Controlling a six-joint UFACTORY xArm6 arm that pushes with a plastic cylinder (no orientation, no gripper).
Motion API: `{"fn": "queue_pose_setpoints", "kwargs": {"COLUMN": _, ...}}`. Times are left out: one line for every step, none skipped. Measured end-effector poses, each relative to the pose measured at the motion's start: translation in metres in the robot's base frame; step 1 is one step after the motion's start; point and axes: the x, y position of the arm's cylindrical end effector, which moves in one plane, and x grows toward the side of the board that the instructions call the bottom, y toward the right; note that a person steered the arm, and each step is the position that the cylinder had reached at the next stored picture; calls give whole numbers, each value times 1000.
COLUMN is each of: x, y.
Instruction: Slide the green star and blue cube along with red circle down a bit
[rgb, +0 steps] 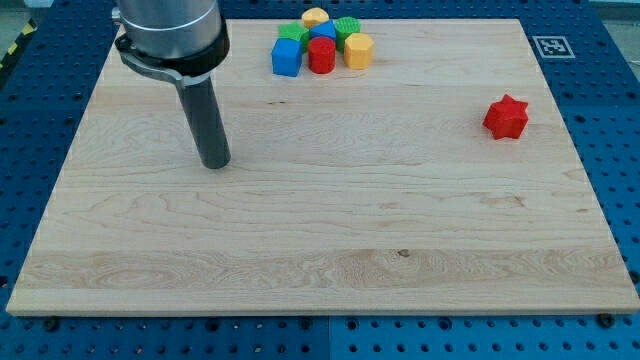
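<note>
Needing to come round above the cluster at the table's (320, 250) top edge, then push downward evenly so green star (347, 27), blue cube (286, 57) and red circle (321, 55) travel together. Bare rod, no jaws, holding nothing; my tip (215, 164) well left of them, touching none.

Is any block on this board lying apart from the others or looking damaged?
Only the red star stands out: it lies alone near the view's right edge, far from the tight cluster at the top, where the blue cube and red circle sit. No damage shows. My tip is left of and below the cluster, touching nothing.
</note>
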Motion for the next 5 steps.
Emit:
{"fn": "queue_pose_setpoints", "kwargs": {"x": 0, "y": 3}}
{"fn": "queue_pose_setpoints", "kwargs": {"x": 0, "y": 5}}
{"fn": "queue_pose_setpoints", "kwargs": {"x": 0, "y": 5}}
{"fn": "queue_pose_setpoints", "kwargs": {"x": -3, "y": 5}}
{"fn": "queue_pose_setpoints", "kwargs": {"x": -5, "y": 3}}
